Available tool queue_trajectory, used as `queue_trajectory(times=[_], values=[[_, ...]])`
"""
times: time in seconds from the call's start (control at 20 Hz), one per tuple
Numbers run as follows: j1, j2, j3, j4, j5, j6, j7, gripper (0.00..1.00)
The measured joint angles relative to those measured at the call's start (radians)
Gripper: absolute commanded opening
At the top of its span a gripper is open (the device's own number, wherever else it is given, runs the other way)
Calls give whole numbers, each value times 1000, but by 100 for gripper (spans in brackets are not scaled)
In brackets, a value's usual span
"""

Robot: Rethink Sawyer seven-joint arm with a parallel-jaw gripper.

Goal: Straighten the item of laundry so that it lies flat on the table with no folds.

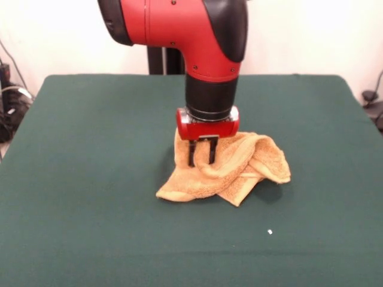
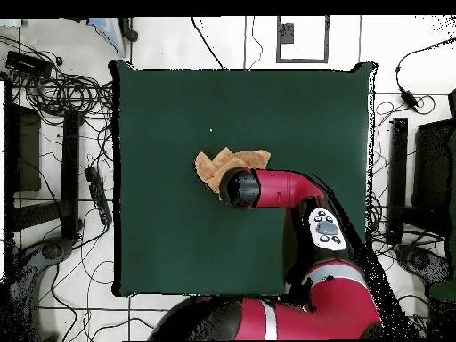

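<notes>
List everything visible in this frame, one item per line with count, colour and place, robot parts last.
towel: one, orange-yellow, crumpled in folds near the middle of the table, under the gripper.
table: one, dark green cloth cover, fills most of both views.
white speck: one, white, on the table in front of the towel in the front view.
cables: several, black, on the floor beside the table in the overhead view.
arm: one, red and black, reaching down over the towel.
gripper: one, red body with black fingers, fingers apart and down against the towel's folds.
</notes>
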Motion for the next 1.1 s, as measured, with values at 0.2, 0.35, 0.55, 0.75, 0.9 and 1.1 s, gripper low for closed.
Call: queue_trajectory(times=[0.2, 0.35, 0.55, 0.75, 0.9, 1.1], values=[[4, 1, -2, -1, -1, -5, 0, 0], [4, 1, -2, -1, -1, -5, 0, 0], [4, 0, -2, -1, -1, -5, 0, 0], [4, -3, -2, 2, -2, -6, 0, 0], [5, -9, -2, 9, -2, -8, 0, 0], [13, -37, -6, 31, -3, -8, 0, 0]])
